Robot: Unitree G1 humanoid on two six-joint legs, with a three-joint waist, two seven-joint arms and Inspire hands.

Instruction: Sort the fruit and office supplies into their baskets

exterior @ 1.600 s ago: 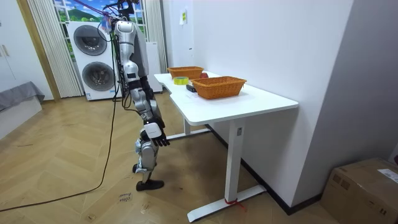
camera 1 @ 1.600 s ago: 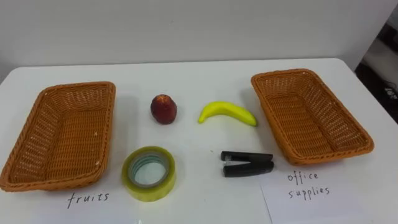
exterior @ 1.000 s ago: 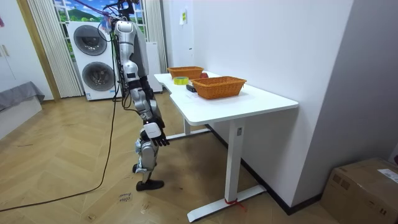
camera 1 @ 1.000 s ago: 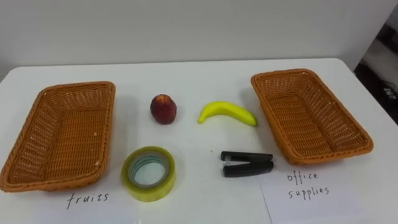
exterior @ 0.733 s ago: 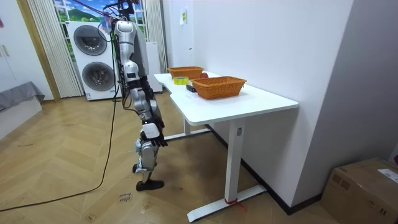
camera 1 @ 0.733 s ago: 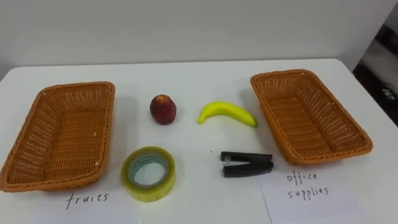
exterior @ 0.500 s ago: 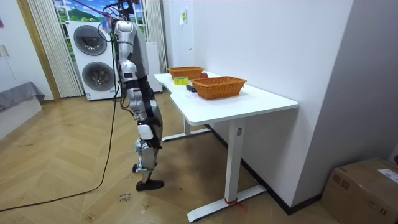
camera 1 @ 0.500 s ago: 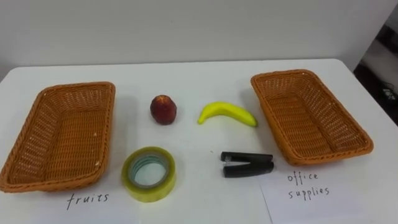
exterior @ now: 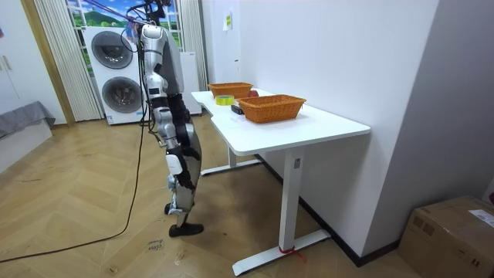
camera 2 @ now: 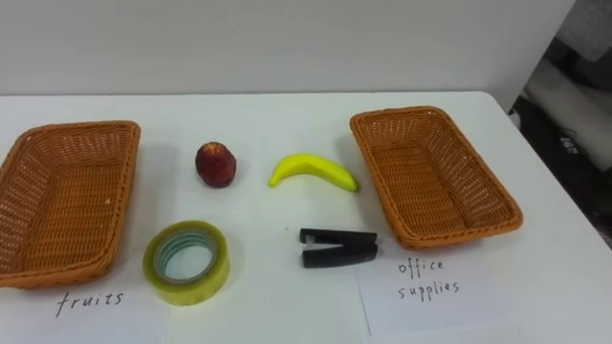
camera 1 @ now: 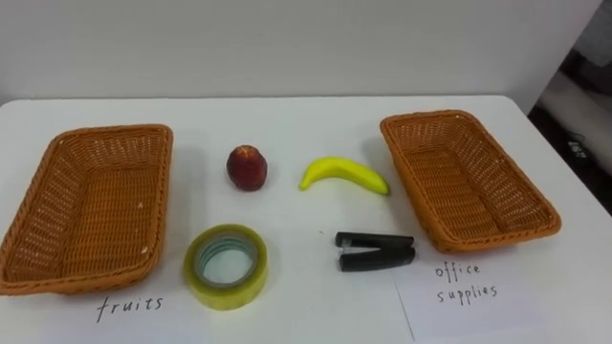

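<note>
A: At frame centre, on the worktop (camera 1: 287, 115): red fruit (camera 1: 247, 167), banana (camera 1: 344, 175), tape (camera 1: 226, 294), stapler (camera 1: 375, 251), all unsorted. Right hand (exterior: 176, 164)?
B: Low beside the worktop, gripper open. Recommend red fruit first: grasp from above, release inside fruit basket (camera 1: 86, 201), frame left.

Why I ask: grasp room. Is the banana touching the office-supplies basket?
Apart. In the left eye view a strip of white table separates the banana from the basket.

Rough wicker baskets (camera 1: 469, 182), glossy tape (camera 1: 226, 294)
</note>
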